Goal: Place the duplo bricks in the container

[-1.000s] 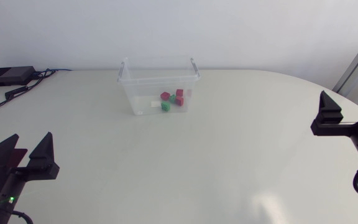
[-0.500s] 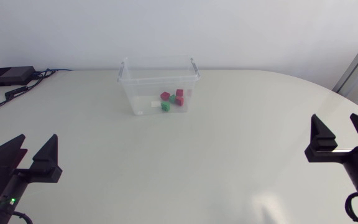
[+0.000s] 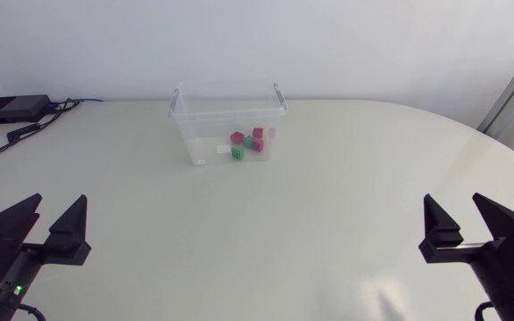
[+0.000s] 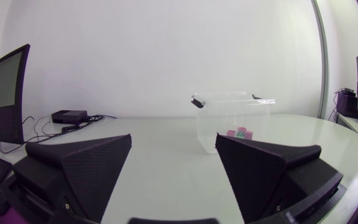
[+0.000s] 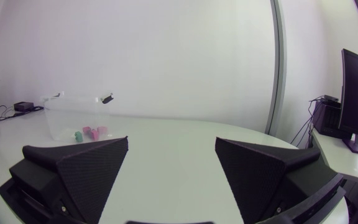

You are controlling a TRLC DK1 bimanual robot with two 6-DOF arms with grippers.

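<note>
Both arms sit at the near corners, the left gripper and right gripper each with fingers spread wide, holding nothing; bare white table stretches between them; near the far edge the clear container stands upright and open-topped, long side along that edge; red and green duplo bricks cluster inside, toward its right end.
</note>
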